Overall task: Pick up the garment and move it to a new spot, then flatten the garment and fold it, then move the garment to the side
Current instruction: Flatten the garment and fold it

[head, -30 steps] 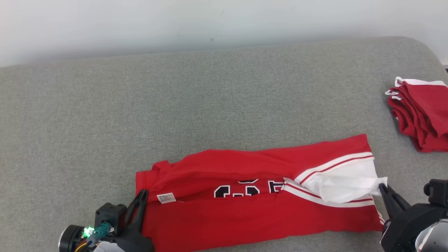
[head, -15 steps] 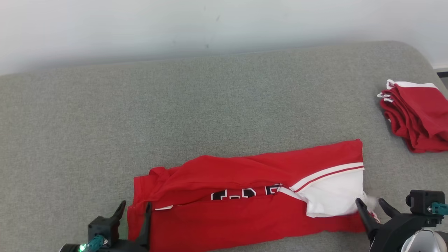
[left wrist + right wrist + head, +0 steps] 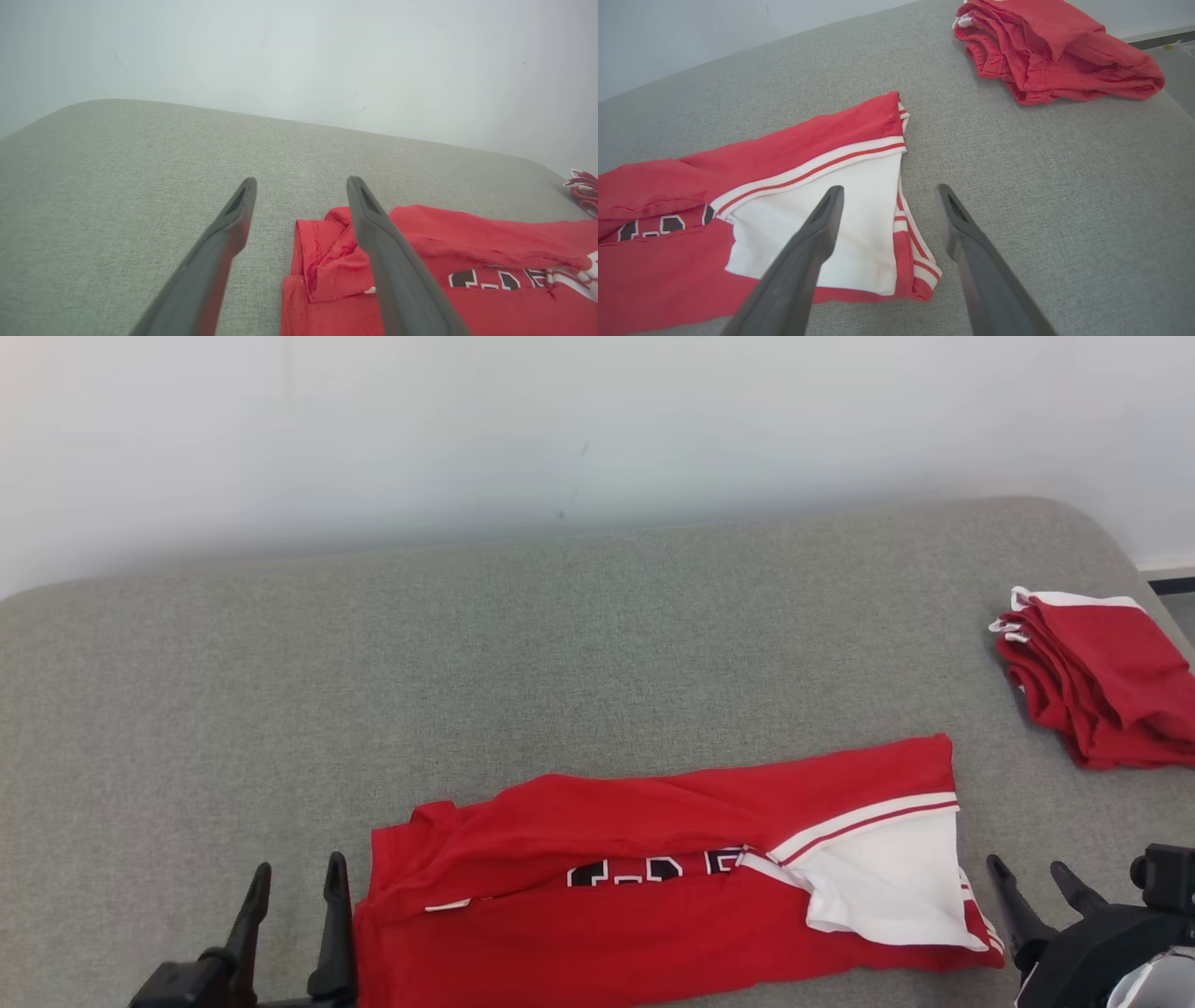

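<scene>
Both tools empty, jaws spread wide. Left tool [image 3: 299, 863] sits at lower left of the head view, inner finger just beside the jersey's left edge. In the left wrist view that finger overlaps the bunched corner, but I can't tell if it's touching. Right tool [image 3: 1027, 864] is at lower right, just off the jersey's striped end, apart from the cloth. The red jersey [image 3: 653, 943] lies along the bottom centre of the head view on the grey fabric-covered bench [image 3: 560, 663], folded lengthwise into a long strip with its right end slightly further up the frame. Black numerals [image 3: 653, 871] are half hidden under the upper flap. A white panel [image 3: 887, 882] with red-white striping is turned over at the right end, and a small label [image 3: 448, 903] peeks out near the left end. The upper flap is rumpled and the left corner is bunched, so it isn't flat. Likely risks: a pinch at either end catches only the top layer and the long fold peels open on lift. Uneven pickup between the two tools would skew the strip. The loose white flap could flip or drag. The stack of folded red garments [image 3: 1102, 700] at the right edge is close enough that a sideways move that way could clip it.
</scene>
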Robot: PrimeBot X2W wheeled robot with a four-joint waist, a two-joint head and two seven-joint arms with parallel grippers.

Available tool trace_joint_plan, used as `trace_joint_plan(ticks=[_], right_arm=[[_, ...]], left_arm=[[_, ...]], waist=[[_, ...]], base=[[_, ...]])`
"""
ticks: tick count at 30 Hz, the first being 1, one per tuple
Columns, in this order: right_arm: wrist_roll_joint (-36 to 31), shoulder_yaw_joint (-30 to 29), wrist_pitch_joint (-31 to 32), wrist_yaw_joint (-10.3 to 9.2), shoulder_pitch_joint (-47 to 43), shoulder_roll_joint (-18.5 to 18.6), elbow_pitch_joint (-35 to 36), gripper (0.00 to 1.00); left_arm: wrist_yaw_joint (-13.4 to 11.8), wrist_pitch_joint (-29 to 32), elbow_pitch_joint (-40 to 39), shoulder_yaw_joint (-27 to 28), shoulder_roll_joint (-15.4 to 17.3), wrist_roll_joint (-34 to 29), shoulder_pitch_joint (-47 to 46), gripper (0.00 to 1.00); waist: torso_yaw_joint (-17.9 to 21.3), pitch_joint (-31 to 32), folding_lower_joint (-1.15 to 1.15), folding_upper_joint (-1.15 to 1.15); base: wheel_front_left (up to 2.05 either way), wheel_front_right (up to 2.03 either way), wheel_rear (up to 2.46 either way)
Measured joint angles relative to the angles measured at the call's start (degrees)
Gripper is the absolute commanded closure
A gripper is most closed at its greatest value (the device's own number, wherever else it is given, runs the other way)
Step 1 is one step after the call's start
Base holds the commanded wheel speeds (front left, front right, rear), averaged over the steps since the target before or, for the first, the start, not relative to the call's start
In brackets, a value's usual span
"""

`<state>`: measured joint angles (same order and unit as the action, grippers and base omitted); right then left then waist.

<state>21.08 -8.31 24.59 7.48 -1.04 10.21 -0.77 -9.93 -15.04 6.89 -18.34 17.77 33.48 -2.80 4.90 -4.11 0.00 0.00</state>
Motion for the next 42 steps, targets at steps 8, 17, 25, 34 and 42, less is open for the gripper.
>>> trace_joint_plan(ticks=[8, 17, 25, 34, 42], right_arm=[[0.52, -3.66, 1.42, 0.0, 3.27, -0.99, -4.6, 0.0], [0.52, -5.82, 3.12, 0.0, 8.03, -0.86, -10.56, 0.0], [0.51, -5.93, 4.14, 0.0, 11.83, 0.01, -15.69, 0.0], [-0.96, -6.94, 6.76, -0.02, 14.04, -0.92, -20.65, 0.0], [-1.45, -6.42, 8.83, -0.1, 14.84, -1.07, -22.12, 0.56]], left_arm=[[7.03, 0.0, -3.55, 11.28, -7.44, -8.49, 5.47, 0.0], [11.66, 0.0, -3.79, 18.22, -12.55, -13.56, 7.39, 0.0], [13.95, 0.0, -4.34, 20.48, -14.02, -16.59, 6.73, 0.0], [15.06, 0.0, -4.14, 20.82, -14.62, -17.78, 5.86, 0.0], [15.49, 0.0, -4.37, 21.49, -14.74, -18.29, 5.75, 0.0]], waist=[[-0.97, 1.0, 0.0, 0.0], [-2.54, -0.5, 0.0, 0.0], [-4.47, -3.66, 0.01, 0.01], [-6.85, -6.46, 0.01, 0.01], [-7.32, -6.74, 0.01, 0.0]], base=[[0.0, 0.0, 0.0], [0.0, 0.0, 0.0], [0.0, 0.0, 0.0], [0.0, 0.0, 0.0], [0.0, 0.0, 0.0]])
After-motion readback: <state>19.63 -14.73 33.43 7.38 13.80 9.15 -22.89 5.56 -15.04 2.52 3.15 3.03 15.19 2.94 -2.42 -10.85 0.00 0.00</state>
